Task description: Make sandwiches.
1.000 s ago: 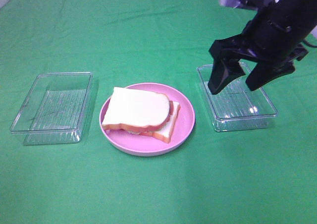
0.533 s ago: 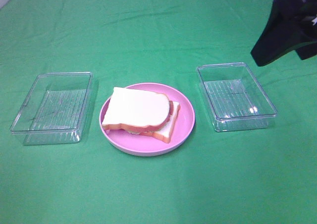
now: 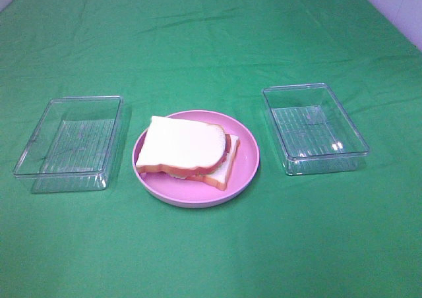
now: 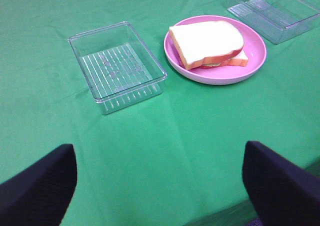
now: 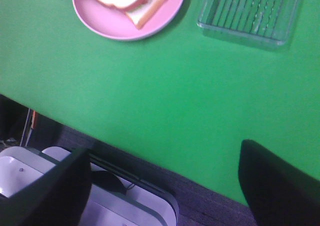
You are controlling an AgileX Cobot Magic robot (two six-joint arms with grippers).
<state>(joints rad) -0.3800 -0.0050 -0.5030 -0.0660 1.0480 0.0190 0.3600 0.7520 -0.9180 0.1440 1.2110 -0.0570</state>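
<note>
One sandwich [image 3: 188,151] lies on one pink plate [image 3: 245,158] between two clear trays [image 3: 69,144]; both hands, left hand [image 4: 160,183] and right hand [image 5: 165,186], gape wide, holding nothing.

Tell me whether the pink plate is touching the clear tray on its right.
Apart. The exterior high view shows a strip of green cloth between the pink plate and the right tray.

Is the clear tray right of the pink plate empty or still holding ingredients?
Empty. In the overhead view the right tray shows only its ribbed clear floor; the sandwich sits stacked on the pink plate.
</note>
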